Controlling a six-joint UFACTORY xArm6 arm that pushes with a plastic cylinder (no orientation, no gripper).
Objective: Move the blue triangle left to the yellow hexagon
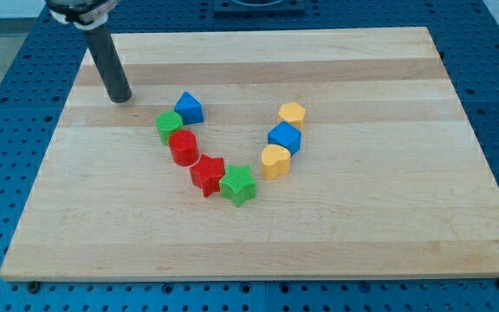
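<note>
The blue triangle [189, 107] lies on the wooden board [336, 225], left of centre, touching the green block [168, 126] below it on its left. The yellow hexagon [292, 114] lies to the view's right of the triangle, well apart from it, just above the blue cube [285, 138]. My tip [120, 98] rests on the board to the view's left of the blue triangle, a short gap away and slightly higher in the view.
A red cylinder [183, 147], a red star [207, 174] and a green star [238, 184] curve down from the green block. A yellow heart-like block [275, 161] sits under the blue cube. Blue perforated table surrounds the board.
</note>
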